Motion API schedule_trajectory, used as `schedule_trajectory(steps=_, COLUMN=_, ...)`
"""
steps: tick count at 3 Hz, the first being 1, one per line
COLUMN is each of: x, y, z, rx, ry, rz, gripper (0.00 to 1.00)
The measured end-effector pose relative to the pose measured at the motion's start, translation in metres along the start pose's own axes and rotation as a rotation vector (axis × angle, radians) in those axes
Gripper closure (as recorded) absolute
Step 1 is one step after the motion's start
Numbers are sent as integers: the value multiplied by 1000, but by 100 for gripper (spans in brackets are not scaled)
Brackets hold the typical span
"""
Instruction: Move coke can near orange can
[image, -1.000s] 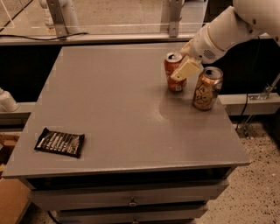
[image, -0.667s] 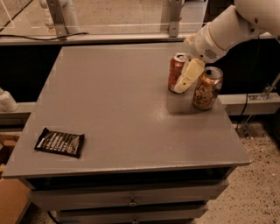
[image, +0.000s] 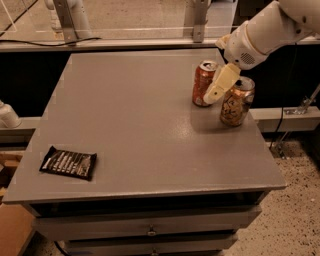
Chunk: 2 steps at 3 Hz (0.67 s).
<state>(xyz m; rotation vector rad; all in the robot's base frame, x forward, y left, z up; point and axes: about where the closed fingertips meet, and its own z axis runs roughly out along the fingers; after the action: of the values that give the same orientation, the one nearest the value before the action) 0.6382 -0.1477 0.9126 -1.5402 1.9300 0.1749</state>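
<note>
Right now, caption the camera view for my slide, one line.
Claw between the upright coke can and orange can at the table's far right; black packet at near left.

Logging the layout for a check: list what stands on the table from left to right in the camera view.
black snack packet → coke can → orange can. The gripper hangs between the two cans, overlapping both.
</note>
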Motion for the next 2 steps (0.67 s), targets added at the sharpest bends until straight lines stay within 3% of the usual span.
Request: schedule_trajectory(steps=2, x=13, y=10, z=-48, rx=113, ry=-104, rz=62, gripper=0)
